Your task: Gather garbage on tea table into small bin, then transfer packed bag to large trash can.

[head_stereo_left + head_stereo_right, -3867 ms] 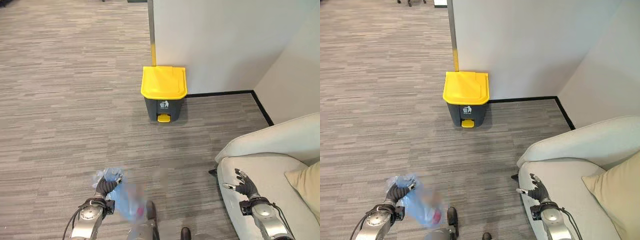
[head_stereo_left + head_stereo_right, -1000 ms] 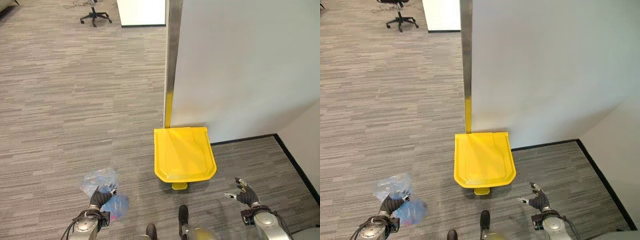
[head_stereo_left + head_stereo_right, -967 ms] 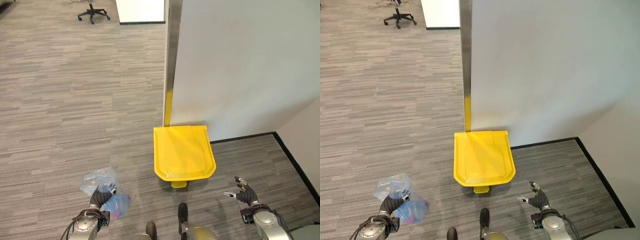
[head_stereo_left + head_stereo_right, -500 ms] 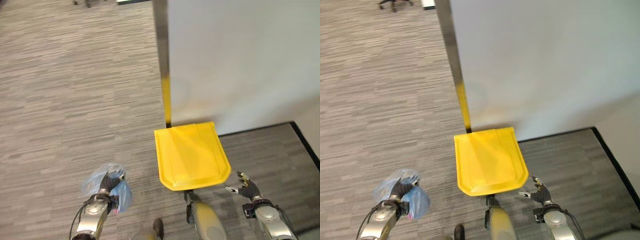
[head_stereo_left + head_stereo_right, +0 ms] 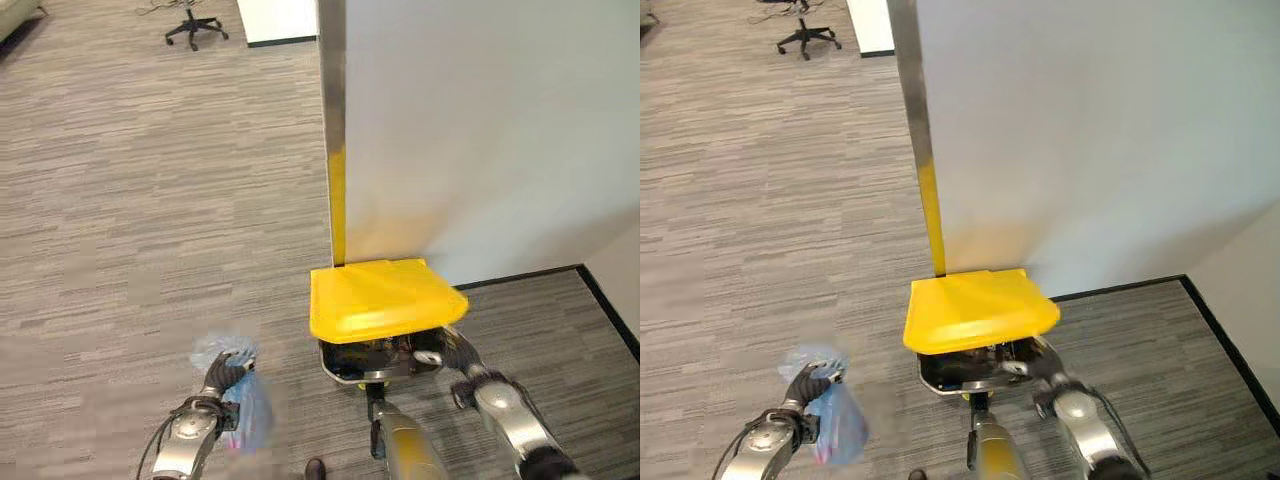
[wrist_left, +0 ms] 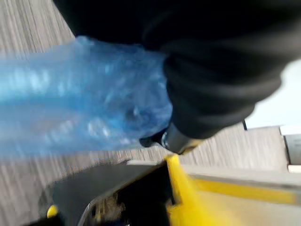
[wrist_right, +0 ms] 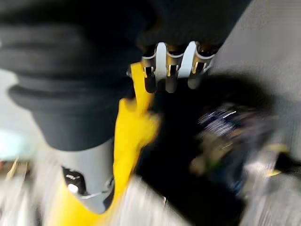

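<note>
Left hand (image 5: 222,376) curls its fingers round the gathered neck of the blue garbage bag (image 5: 247,411), which hangs from the grip above the grey carpet floor (image 5: 140,220), to the left of the large trash can (image 5: 372,355) and apart from it. In the left wrist view the blue film (image 6: 84,113) bunches against the hand's dark cover, with the can's yellow edge close beyond. Right hand (image 5: 444,351) sits at the can's right front corner, beneath the raised edge of the yellow lid (image 5: 385,297); in the right wrist view its fingers (image 7: 170,70) point in a row toward the dark interior, beside the lid's yellow edge, but whether they grip it cannot be told.

White wall (image 5: 480,130): rises behind the can, meeting the floor at a black skirting strip (image 5: 520,277). Metal post (image 5: 332,130): stands at the wall's left edge, its lower part yellow. Large trash can: dark body against the wall, lid tilted up at the front, rubbish visible inside. Office chair base (image 5: 195,27): far off on the carpet, near the upper edge.
</note>
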{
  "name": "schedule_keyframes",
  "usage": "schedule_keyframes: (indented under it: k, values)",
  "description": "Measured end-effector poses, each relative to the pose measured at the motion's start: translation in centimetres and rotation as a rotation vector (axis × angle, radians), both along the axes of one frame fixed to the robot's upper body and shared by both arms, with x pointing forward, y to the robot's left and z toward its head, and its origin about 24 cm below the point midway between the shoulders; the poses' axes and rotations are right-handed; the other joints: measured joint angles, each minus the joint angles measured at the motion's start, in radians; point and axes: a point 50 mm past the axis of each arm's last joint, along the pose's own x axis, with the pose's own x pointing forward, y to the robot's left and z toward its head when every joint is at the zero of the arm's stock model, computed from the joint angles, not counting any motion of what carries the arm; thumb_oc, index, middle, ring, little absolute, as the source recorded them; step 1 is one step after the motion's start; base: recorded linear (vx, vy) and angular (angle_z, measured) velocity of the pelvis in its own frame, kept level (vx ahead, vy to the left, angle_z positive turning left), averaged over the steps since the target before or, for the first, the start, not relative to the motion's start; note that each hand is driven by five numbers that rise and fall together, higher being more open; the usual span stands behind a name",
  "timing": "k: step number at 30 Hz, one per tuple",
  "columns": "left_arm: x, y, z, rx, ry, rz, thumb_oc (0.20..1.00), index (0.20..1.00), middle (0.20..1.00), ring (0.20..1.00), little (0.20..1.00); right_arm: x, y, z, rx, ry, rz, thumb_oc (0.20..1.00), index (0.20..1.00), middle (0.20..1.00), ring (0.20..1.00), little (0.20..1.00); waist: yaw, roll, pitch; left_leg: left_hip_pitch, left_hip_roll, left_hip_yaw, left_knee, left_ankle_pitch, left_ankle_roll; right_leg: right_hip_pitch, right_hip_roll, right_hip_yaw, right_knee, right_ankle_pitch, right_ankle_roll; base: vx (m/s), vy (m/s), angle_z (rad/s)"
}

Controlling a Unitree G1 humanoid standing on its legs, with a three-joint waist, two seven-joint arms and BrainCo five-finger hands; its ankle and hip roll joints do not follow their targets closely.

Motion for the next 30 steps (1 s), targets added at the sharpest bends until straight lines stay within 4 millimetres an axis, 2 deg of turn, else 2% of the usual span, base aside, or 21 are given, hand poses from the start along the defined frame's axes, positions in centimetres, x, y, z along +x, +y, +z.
schedule_keyframes:
  k: [3, 6, 9, 11, 15, 20, 22, 24, 27, 29, 30]
  values:
    - [1.4, -0.7, 0.9, 0.001, -0.042, -0.034, 0.200, 0.200, 0.200, 0.200, 0.200, 3.4, 3.2, 4.2, 0.039, -0.156, 0.100, 1.000, 1.000, 1.000, 1.000, 1.000, 0.033, 0.002, 0.004, -0.035, 0.004, -0.024, 0.011, 0.005, -0.012, -0.018, -0.001, -0.020, -0.006, 0.000, 0.000, -0.04, -0.027, 0.30]
    - [2.6, -0.8, 1.7, 0.011, -0.078, -0.049, 0.200, 0.200, 0.200, 0.200, 0.200, 5.4, 4.0, 7.2, 0.032, -0.253, 0.131, 1.000, 1.000, 1.000, 1.000, 1.000, 0.044, 0.004, 0.016, -0.047, 0.005, -0.024, 0.020, 0.014, -0.028, -0.030, 0.001, -0.025, -0.009, 0.014, 0.001, -0.03, -0.012, 0.09]
    - [3.9, -1.8, 2.7, 0.011, -0.122, -0.102, 0.200, 0.200, 0.200, 0.200, 0.200, 6.1, 3.7, 8.2, 0.011, -0.289, 0.137, 1.000, 1.000, 1.000, 1.000, 1.000, 0.042, 0.003, 0.042, -0.045, 0.009, -0.025, 0.022, 0.014, -0.038, -0.018, 0.000, -0.038, -0.011, 0.029, -0.004, -0.04, -0.020, -0.01]
    - [5.9, -3.4, 4.6, 0.015, -0.199, -0.191, 0.200, 0.200, 0.200, 0.200, 0.200, 7.1, 3.6, 9.3, -0.011, -0.314, 0.135, 1.000, 1.000, 1.000, 1.000, 1.000, 0.041, -0.007, 0.079, -0.045, 0.009, -0.024, 0.025, 0.014, -0.038, -0.018, -0.003, -0.039, -0.011, 0.034, -0.003, -0.04, -0.028, -0.04]
    - [7.7, -5.7, 6.7, 0.013, -0.287, -0.290, 0.200, 0.200, 0.200, 0.200, 0.200, 7.8, 4.0, 10.0, -0.051, -0.328, 0.161, 1.000, 1.000, 1.000, 1.000, 1.000, 0.024, -0.011, 0.088, -0.045, 0.011, -0.023, 0.024, 0.014, -0.038, -0.017, 0.000, -0.041, -0.023, 0.039, -0.009, -0.01, -0.012, -0.01]
    - [9.5, -8.2, 9.9, 0.008, -0.410, -0.406, 0.200, 0.200, 0.200, 0.200, 0.200, 8.4, 2.1, 10.4, -0.103, -0.337, 0.111, 1.000, 1.000, 1.000, 1.000, 1.000, 0.022, -0.014, 0.092, -0.041, 0.006, -0.020, 0.018, 0.014, -0.038, -0.014, 0.002, -0.040, -0.034, 0.061, -0.029, -0.02, -0.001, -0.01]
    - [10.8, -9.6, 12.1, 0.022, -0.481, -0.467, 0.200, 0.200, 0.200, 0.200, 0.200, 8.6, 1.3, 10.4, -0.126, -0.333, 0.088, 1.000, 1.000, 1.000, 1.000, 1.000, 0.009, -0.019, 0.107, -0.040, -0.005, -0.011, 0.018, 0.013, -0.037, -0.016, -0.001, -0.036, -0.034, 0.072, -0.043, -0.06, 0.000, -0.10]
    - [11.6, -10.3, 13.8, 0.024, -0.545, -0.490, 0.200, 0.200, 0.200, 0.200, 0.200, 8.8, 1.4, 10.9, -0.129, -0.348, 0.081, 1.000, 1.000, 1.000, 1.000, 1.000, 0.006, -0.024, 0.122, -0.036, -0.008, 0.005, 0.018, 0.010, -0.031, -0.016, -0.005, -0.020, -0.035, 0.068, -0.030, -0.04, 0.004, -0.23]
    - [12.3, -11.5, 15.5, 0.039, -0.596, -0.539, 0.200, 0.200, 0.200, 0.200, 0.200, 9.2, 0.9, 11.7, -0.147, -0.374, 0.068, 1.000, 1.000, 1.000, 1.000, 1.000, -0.031, -0.024, 0.137, -0.037, -0.022, 0.015, 0.024, 0.007, -0.027, -0.017, -0.015, -0.011, -0.036, 0.072, -0.025, -0.05, 0.012, -0.11]
    - [12.5, -12.8, 16.6, 0.046, -0.634, -0.594, 0.200, 0.200, 0.200, 0.200, 0.200, 10.2, 0.2, 13.7, -0.177, -0.423, 0.048, 1.000, 1.000, 1.000, 1.000, 1.000, -0.040, -0.021, 0.155, -0.044, -0.034, 0.038, 0.026, 0.004, -0.021, -0.035, -0.019, 0.017, -0.036, 0.081, -0.011, -0.04, 0.015, -0.28]
    - [12.4, -13.0, 16.6, 0.042, -0.636, -0.598, 0.200, 0.200, 0.200, 0.200, 0.200, 10.3, 0.1, 14.0, -0.183, -0.432, 0.043, 1.000, 1.000, 1.000, 1.000, 1.000, -0.049, -0.021, 0.162, -0.044, -0.034, 0.041, 0.029, 0.003, -0.020, -0.035, -0.017, 0.017, -0.036, 0.081, -0.011, -0.03, 0.017, -0.13]
